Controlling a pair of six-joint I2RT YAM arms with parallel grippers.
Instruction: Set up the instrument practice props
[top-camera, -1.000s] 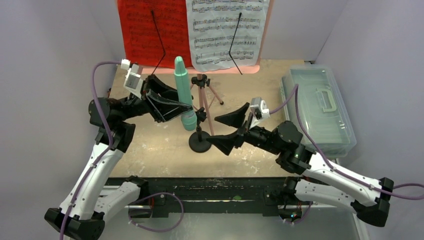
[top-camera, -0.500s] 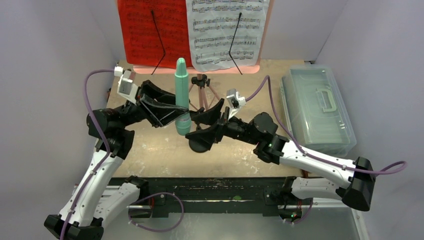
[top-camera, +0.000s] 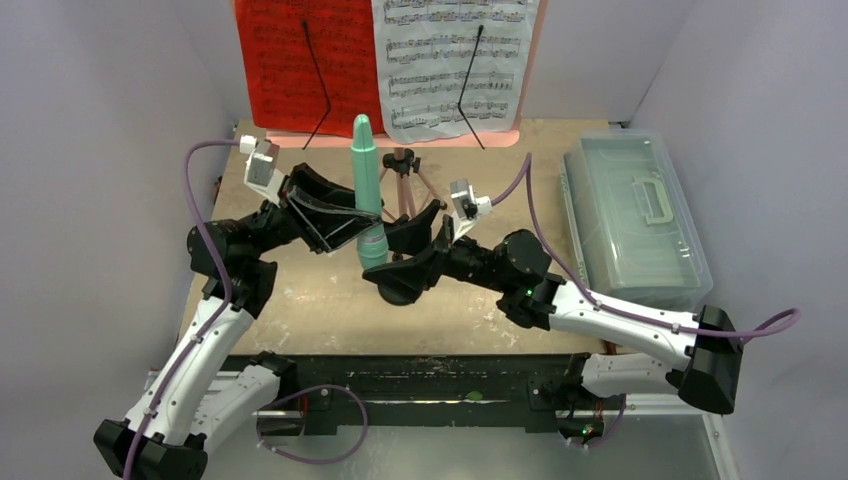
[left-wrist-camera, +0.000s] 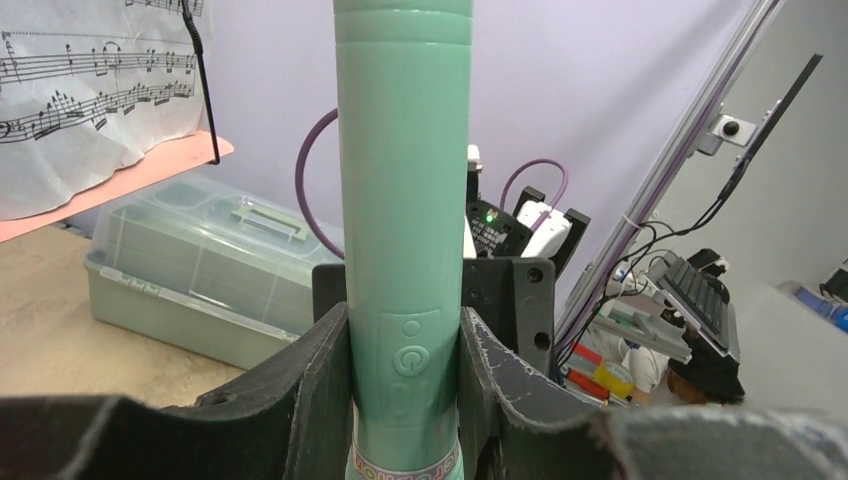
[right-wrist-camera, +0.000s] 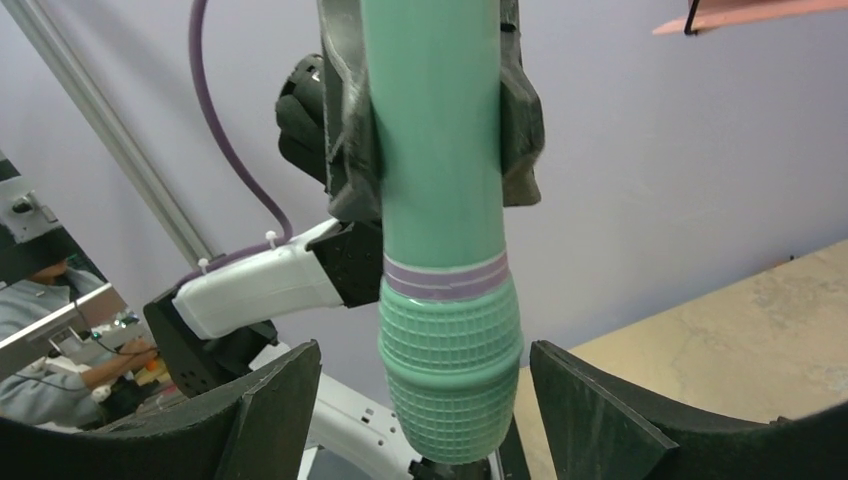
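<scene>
The teal recorder (top-camera: 365, 180) is being clamped upright by the left gripper (left-wrist-camera: 405, 400) above the black round-base stand (top-camera: 400, 293). The right gripper (right-wrist-camera: 430, 405) is flanking its lower end, released. A straight, centred grasp is being called for.

left claw (top-camera: 362, 228) pinched tight, right claw (top-camera: 406, 256) spread wide, tips nearly meeting

Tip of teal tube (left-wrist-camera: 405, 200) cut off by top edge; black stand base (top-camera: 403, 296) mostly hidden under right pincer (top-camera: 379, 259).

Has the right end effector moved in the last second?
Yes. In the top view the right end effector has slid left, away from the clear lidded box, and now straddles the teal recorder.
</scene>
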